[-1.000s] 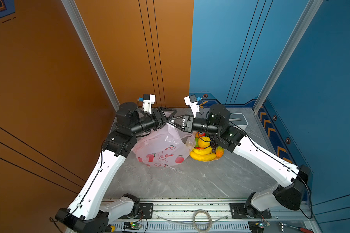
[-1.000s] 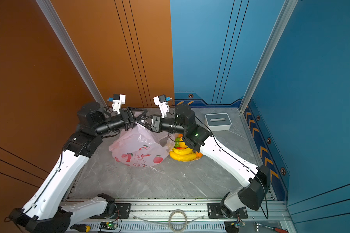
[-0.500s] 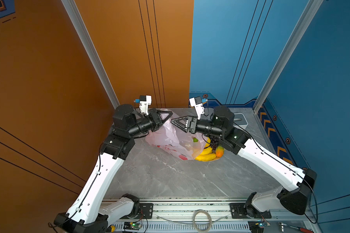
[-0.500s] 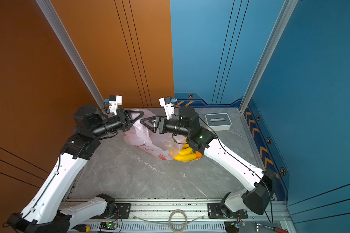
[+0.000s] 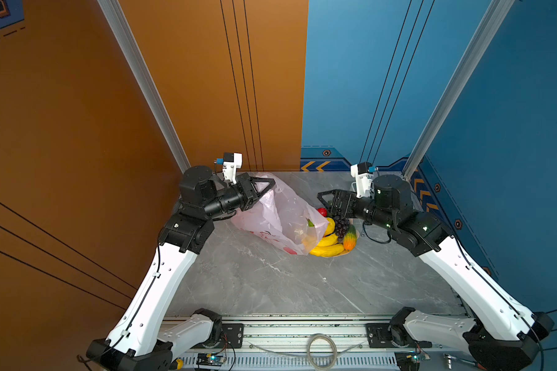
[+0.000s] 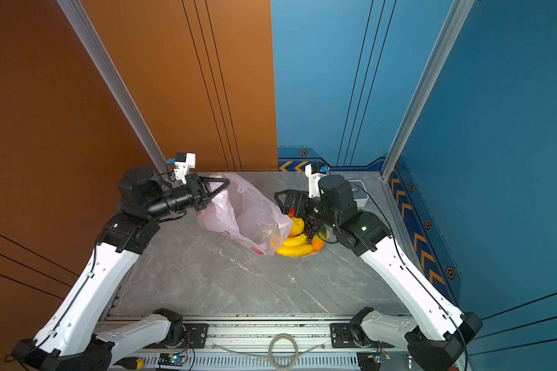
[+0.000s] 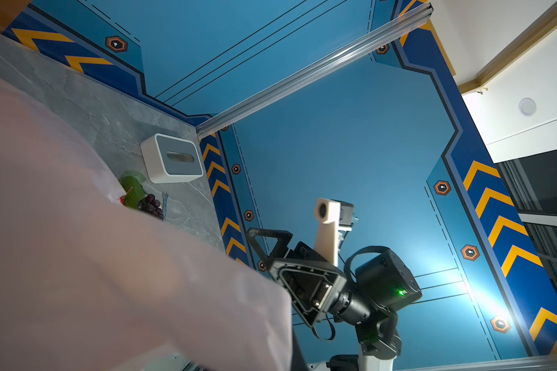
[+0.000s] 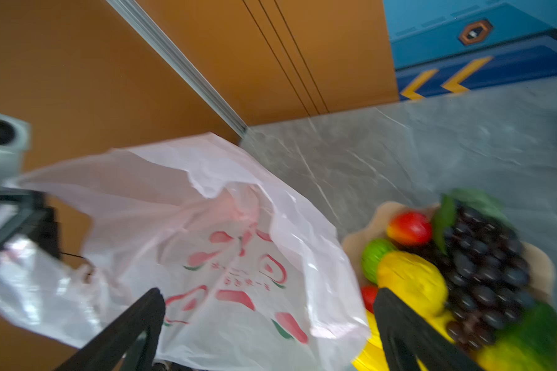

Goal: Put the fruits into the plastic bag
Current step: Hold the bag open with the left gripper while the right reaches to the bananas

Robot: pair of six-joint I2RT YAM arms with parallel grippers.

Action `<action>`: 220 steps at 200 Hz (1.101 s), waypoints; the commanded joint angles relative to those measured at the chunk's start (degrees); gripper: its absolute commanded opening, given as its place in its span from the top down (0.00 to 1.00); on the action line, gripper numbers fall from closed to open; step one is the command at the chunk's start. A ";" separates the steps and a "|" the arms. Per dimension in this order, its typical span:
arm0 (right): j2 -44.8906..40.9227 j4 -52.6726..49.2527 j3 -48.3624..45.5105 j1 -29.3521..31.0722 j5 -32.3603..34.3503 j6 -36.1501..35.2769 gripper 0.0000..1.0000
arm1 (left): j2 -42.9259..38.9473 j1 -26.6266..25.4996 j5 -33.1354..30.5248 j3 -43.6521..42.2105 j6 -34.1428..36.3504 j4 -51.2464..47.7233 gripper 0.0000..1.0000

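Observation:
The pale-pink plastic bag [image 5: 280, 218] [image 6: 245, 215] hangs from my left gripper [image 5: 270, 184] [image 6: 225, 184], which is shut on its upper edge at the back left. The bag's lower end slumps against the peach bowl [image 5: 344, 253] of fruits. There lie a yellow banana bunch [image 5: 328, 249], dark grapes [image 5: 341, 224], a green-to-orange oblong fruit [image 5: 350, 237] and a red mango [image 5: 322, 212]. A lime [image 8: 375, 257] shows in the right wrist view. My right gripper [image 5: 320, 197] [image 8: 267, 294] stands open above the bowl, apart from the bag [image 8: 206, 241]. In the left wrist view the bag [image 7: 94, 273] hides my left jaws.
A white-and-grey slotted box [image 7: 174, 160] [image 6: 360, 196] stands at the back right corner, behind my right arm. A small wrench [image 7: 164, 205] lies near the bowl. The orange and blue walls close in the back and sides.
My left gripper shut on the bag. My right gripper opened, let go of the bag and drew away to the right. The bag now sags onto the bowl.

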 commanded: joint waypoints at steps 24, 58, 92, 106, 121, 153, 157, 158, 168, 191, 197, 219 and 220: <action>8.56 -12.35 0.62 4.29 2.30 -9.75 0.00 | -1.24 0.73 2.34 -0.63 1.20 -1.12 1.00; 16.26 -15.16 3.66 4.42 7.58 -12.43 0.00 | -1.81 0.82 2.97 -0.45 1.86 -2.53 1.00; 22.14 -13.83 5.82 4.42 5.98 -13.44 0.08 | -2.00 1.49 4.29 -0.55 2.25 -3.36 1.00; 22.91 -13.10 6.66 6.10 5.86 -13.44 0.28 | -2.01 2.06 4.75 -0.54 2.50 -3.93 1.00; 22.38 -11.96 6.90 6.70 6.54 -12.95 0.58 | -2.18 2.81 5.35 -0.79 2.70 -4.77 0.94; 19.32 -10.65 6.92 8.82 11.19 -12.75 1.00 | -2.75 4.04 6.96 -2.26 2.49 -4.94 0.77; 18.98 -10.62 6.78 9.03 11.78 -12.62 1.00 | -2.79 4.08 7.23 -2.51 2.31 -4.64 0.75; 18.87 -10.66 6.78 9.05 11.89 -12.54 1.00 | -2.79 4.12 7.31 -2.58 2.24 -4.58 0.74; 17.90 -10.49 6.81 9.35 12.61 -11.92 1.00 | -3.00 4.32 7.96 -3.12 1.62 -3.89 0.69; 15.94 -10.09 6.90 9.48 13.69 -10.05 1.00 | -3.82 4.33 9.13 -4.10 0.85 -3.09 0.64; 15.66 -10.23 7.09 9.48 13.82 -9.58 1.00 | -4.06 4.33 9.59 -4.49 0.26 -2.43 0.63; 15.50 -11.27 8.24 8.91 13.53 -7.55 1.00 | -4.44 4.03 12.22 -5.28 -1.50 -1.09 0.63; 15.50 -11.33 8.35 8.91 13.51 -7.46 1.00 | -4.50 4.00 12.32 -5.37 -1.51 -1.09 0.63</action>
